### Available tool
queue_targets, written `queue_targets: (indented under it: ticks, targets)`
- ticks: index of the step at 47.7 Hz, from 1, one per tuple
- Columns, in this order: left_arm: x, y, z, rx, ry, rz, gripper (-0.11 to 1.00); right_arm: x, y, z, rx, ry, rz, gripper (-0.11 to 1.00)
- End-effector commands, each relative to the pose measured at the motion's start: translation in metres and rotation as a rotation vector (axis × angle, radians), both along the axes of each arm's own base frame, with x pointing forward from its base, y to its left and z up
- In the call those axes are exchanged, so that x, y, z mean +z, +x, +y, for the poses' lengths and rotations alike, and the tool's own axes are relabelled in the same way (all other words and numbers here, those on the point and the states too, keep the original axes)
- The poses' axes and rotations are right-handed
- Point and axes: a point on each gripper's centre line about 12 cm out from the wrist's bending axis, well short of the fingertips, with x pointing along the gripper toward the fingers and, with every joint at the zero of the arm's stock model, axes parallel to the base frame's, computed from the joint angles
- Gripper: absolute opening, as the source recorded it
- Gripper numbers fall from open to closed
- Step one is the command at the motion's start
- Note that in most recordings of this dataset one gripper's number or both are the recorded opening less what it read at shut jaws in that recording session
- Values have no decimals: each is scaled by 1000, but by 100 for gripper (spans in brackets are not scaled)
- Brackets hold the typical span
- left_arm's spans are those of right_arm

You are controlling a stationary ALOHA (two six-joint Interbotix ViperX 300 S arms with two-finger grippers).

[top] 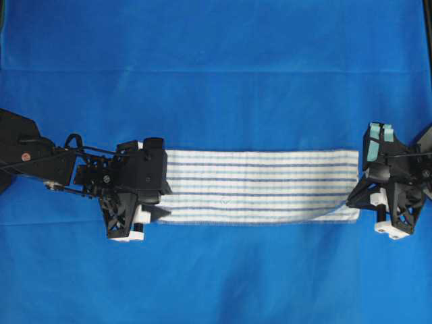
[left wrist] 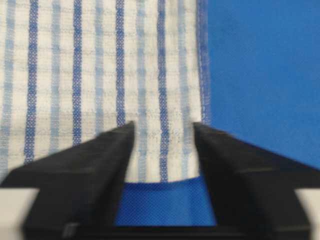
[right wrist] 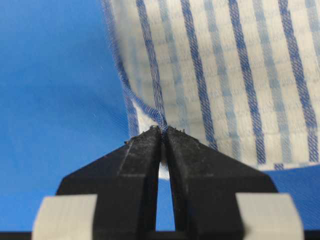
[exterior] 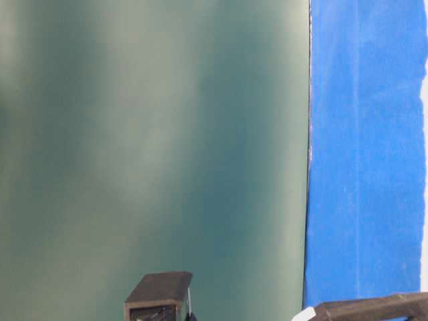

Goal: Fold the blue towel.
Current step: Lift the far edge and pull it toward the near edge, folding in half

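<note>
1. Where the overhead view looks down on the bench, the blue-and-white towel (top: 260, 186) lies as a long, narrow, striped band across the middle of the blue table covering (top: 216, 67), its long sides running left to right.
2. Left end effector (left wrist: 162, 135): its wrist view shows the two black fingers (left wrist: 107, 150) standing apart, with the towel's end edge lying between their tips. The cloth looks flat and not pinched; this end effector is open and holds nothing.
3. From overhead, the left end effector (top: 156, 212) sits over the towel's left end, toward the near edge.
4. Right end effector (right wrist: 164, 131): its wrist view shows the fingers pressed almost together, with a thin fold of the towel's hem caught between the tips and drawn up off the covering.
5. From overhead, the right end effector (top: 352, 200) is at the towel's right end, where the near corner is lifted into a slanting flap.
6. At table level, only a green panel (exterior: 154, 134), a strip of blue cloth and dark rig parts show; the towel is not visible there.
</note>
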Motion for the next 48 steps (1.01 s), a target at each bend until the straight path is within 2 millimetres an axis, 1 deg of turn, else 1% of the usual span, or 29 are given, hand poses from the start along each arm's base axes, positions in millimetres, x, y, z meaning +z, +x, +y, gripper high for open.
queue_targets:
  ticks: [1, 3, 6, 9, 11, 12, 17, 21, 26, 35, 40, 48]
  targets:
    - [8, 4, 0, 2, -5, -27, 54, 8, 7, 3, -4, 14, -36, 8]
    - [9, 5, 0, 2, -4, -30, 60, 8, 7, 3, -7, 17, -33, 16]
    - [10, 5, 3, 5, 0, -31, 68, 8, 7, 1, -15, 13, -31, 37]
    - [11, 6, 9, 19, 3, -35, 68, 8, 7, -3, -23, 3, -29, 55]
    - [11, 6, 14, 33, 4, -35, 67, 8, 8, -8, -35, -7, -30, 64]
    - [12, 7, 18, 45, 4, -38, 67, 8, 8, -10, -41, -12, -31, 65]
    - [12, 8, 34, 85, 9, -38, 67, 7, 8, -29, -86, -56, -17, 60]
    - [12, 9, 48, 124, 10, -38, 67, 5, 8, -44, -132, -85, 2, 61]
    - [12, 8, 57, 150, 11, -35, 67, 4, 7, -58, -164, -126, 17, 61]
    - [5, 7, 62, 161, 15, -14, 67, 1, 6, -70, -180, -168, 33, 61]
    - [-6, 8, 68, 178, 17, 16, 67, -5, 6, -75, -181, -190, 55, 61]
    - [-25, 8, 75, 198, 20, 60, 67, -19, 6, -81, -190, -199, 127, 61]
